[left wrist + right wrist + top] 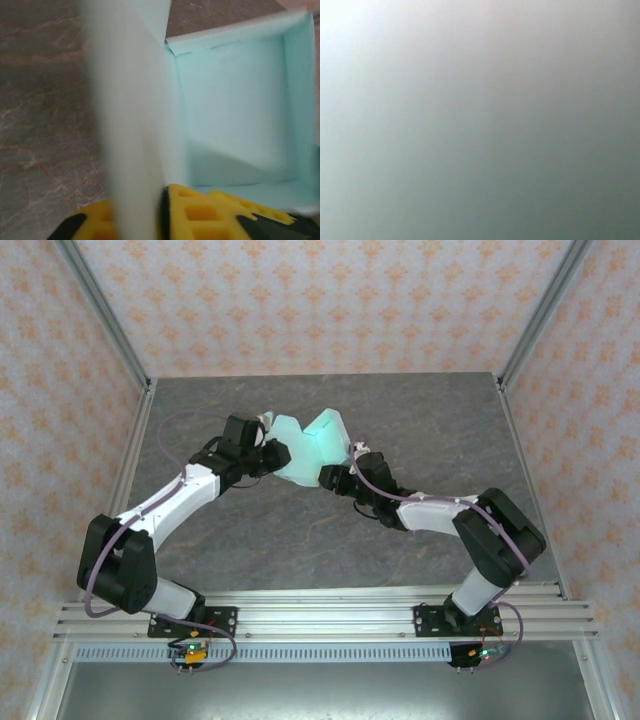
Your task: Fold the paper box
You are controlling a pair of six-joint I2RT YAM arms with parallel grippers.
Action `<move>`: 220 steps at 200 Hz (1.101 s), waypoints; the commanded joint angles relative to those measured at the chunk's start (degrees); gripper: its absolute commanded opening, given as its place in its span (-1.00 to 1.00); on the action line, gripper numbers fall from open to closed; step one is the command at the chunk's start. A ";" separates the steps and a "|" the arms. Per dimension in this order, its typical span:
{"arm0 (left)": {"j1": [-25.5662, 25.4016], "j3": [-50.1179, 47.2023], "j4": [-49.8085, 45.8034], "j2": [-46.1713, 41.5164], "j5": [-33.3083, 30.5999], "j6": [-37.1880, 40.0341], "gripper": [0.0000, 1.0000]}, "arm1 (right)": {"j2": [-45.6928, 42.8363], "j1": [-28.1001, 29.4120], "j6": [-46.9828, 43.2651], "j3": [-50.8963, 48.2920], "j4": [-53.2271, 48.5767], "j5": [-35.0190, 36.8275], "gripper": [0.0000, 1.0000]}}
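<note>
Two arms of mine rise from the metal rail (330,612) at the bottom of the top view and bend inward, meeting just above the middle of the frame. My left gripper (270,456) comes in from the left. In its wrist view my yellow fingers (200,216) sit at the bottom edge with an upright, blurred panel of pale card pressed between them, so I am clamped on a flap of the paper box (312,440). To the right of that panel I look into the box's mint-green hollow, with walls raised at the top and right of the frame. My right gripper (336,478) meets the box's lower right edge in the top view. From its wrist everything is too blurred to read, so I cannot tell whether those jaws are apart or together. The box sits half-formed between both grippers over the grey marbled table (430,420). Beyond it stand patterned walls (320,300).
</note>
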 commanded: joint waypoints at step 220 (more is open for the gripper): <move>-0.49 28.10 -29.27 10.00 4.82 36.52 0.72 | -1.21 -8.62 -56.74 18.69 -49.19 -6.52 0.15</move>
